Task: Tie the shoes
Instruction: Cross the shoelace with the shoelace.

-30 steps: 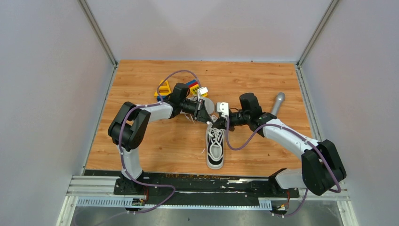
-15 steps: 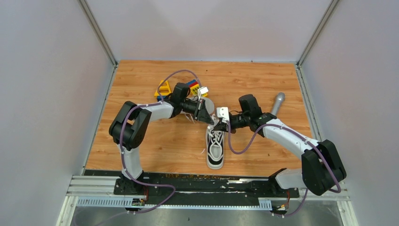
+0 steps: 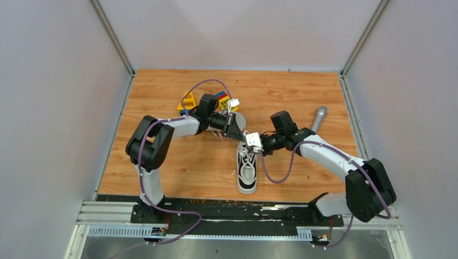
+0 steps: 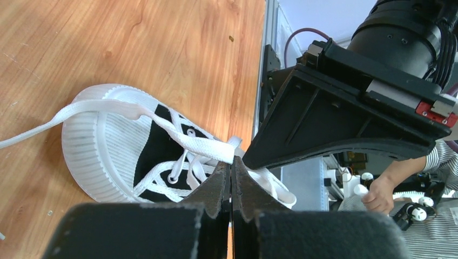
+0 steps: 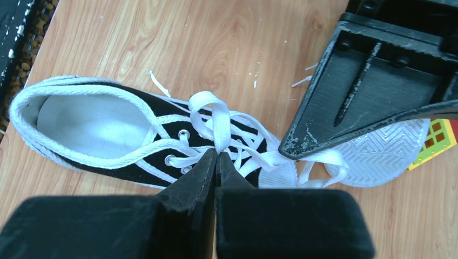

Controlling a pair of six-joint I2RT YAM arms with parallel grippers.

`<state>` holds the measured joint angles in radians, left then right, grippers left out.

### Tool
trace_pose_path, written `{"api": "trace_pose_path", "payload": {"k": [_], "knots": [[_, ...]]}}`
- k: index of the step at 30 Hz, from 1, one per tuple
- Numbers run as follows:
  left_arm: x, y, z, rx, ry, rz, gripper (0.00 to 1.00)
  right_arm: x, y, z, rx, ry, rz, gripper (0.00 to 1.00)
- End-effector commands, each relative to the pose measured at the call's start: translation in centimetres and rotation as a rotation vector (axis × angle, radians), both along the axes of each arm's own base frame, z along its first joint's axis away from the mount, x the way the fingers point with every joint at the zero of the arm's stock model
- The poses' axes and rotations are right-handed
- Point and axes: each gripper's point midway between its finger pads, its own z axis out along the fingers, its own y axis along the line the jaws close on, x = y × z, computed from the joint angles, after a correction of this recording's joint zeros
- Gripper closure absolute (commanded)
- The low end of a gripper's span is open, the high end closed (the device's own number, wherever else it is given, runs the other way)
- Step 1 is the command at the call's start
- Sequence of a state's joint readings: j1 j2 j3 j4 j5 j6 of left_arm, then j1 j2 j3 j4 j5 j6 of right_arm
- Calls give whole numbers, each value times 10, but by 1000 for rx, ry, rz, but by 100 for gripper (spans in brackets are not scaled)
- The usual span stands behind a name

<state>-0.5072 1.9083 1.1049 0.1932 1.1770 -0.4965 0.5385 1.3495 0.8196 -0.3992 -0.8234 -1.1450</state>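
A black canvas sneaker (image 3: 247,172) with a ribbed white rubber toe lies mid-desk (image 3: 183,162), toe far. Both arms bend inward and meet over that toe. The left claw (image 4: 231,168) is pinched on a flat woven lace (image 4: 205,147), and the right claw (image 5: 216,157) is pinched on a lace loop (image 5: 221,124). The second sneaker (image 5: 378,156) lies just beyond, treaded sole up. Wood grain stretches left and right.

You get bright, even light from above with only soft shadows on the table (image 3: 178,162), the top view looks sharp, and the near ends of the left gripper (image 4: 231,166) and the right gripper (image 5: 216,155) look fuzzy up close.
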Motion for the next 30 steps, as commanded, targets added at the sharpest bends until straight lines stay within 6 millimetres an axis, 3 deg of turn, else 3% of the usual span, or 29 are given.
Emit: {"api": "trace_pose_path", "payload": {"k": [1,12,19,23,30], "knots": [[6,-3,10,-30,-30,-17,100,2,1,2,-52,-49,54,99],[4,-2,7,-27,-17,-22,100,10,0,3,-128,-141,39,94],[5,-3,7,-28,-22,-22,100,15,-4,21,-141,-135,-22,66],[5,-3,6,-25,-19,-23,100,6,-13,30,-137,-128,-27,60],[7,-4,3,-23,-16,-27,100,6,-30,7,-195,-37,-60,60]]}}
